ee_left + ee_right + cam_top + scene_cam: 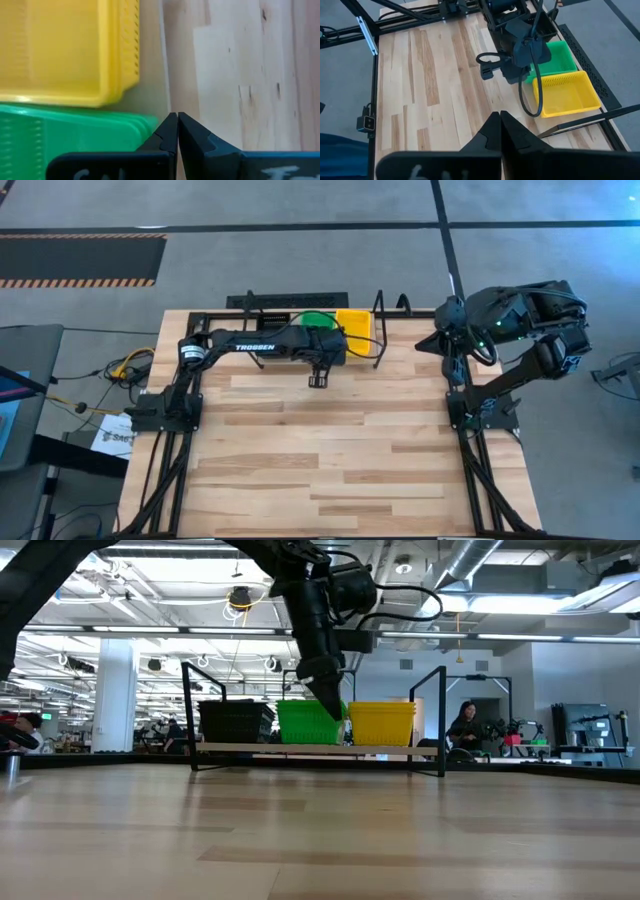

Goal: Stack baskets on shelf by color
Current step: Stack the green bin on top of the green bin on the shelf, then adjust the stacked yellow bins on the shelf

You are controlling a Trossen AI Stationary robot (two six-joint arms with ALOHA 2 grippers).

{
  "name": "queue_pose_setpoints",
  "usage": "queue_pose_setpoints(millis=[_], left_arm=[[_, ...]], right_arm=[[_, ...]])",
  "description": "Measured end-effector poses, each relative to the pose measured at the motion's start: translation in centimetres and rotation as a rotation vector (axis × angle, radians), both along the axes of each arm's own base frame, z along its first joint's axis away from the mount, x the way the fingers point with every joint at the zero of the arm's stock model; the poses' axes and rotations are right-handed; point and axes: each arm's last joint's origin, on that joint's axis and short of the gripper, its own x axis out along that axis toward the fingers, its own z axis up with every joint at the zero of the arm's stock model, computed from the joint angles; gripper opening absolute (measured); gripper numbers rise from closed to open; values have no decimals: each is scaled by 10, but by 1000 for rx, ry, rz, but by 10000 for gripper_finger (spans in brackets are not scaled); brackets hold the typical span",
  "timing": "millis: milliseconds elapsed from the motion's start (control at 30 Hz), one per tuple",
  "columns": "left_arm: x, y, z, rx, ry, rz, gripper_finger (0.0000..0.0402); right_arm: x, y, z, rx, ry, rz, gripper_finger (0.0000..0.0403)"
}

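Three stacks of baskets sit side by side on the shelf (310,749) at the far edge of the worktop (330,460): black baskets (236,721) on the left, green baskets (305,723) in the middle, yellow baskets (381,723) on the right. We see the left claw (177,131) clenched on nothing, its tips pressed together, hanging just in front of the green stack near the gap beside the yellow one. The right claw (499,131) is clenched too and empty, raised high over the worktop's right side, well apart from the shelf.
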Motion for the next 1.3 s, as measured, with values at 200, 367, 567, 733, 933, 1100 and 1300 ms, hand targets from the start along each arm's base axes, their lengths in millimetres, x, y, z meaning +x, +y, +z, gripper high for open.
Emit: queue_pose_setpoints(millis=[200, 367, 567, 733, 933, 1100, 1300], left_arm=[[2, 5, 2, 72, -13, -6, 0], [1, 8, 2, 143, 13, 3, 0], [4, 0, 16, 106, 1, 13, 0], [13, -30, 42, 30, -59, -70, 0], [21, -55, 52, -96, -130, -229, 0], [21, -55, 39, -56, -108, -208, 0], [26, -43, 44, 19, -177, -169, 0]], right_arm=[[0, 0, 0, 0, 0, 0, 9], [0, 0, 0, 17, -3, -15, 8], [0, 0, 0, 18, -3, -16, 10], [0, 0, 0, 18, -3, -16, 9], [0, 0, 0, 18, -2, -16, 10], [0, 0, 0, 18, -3, -16, 9], [0, 0, 0, 18, -2, -16, 10]])
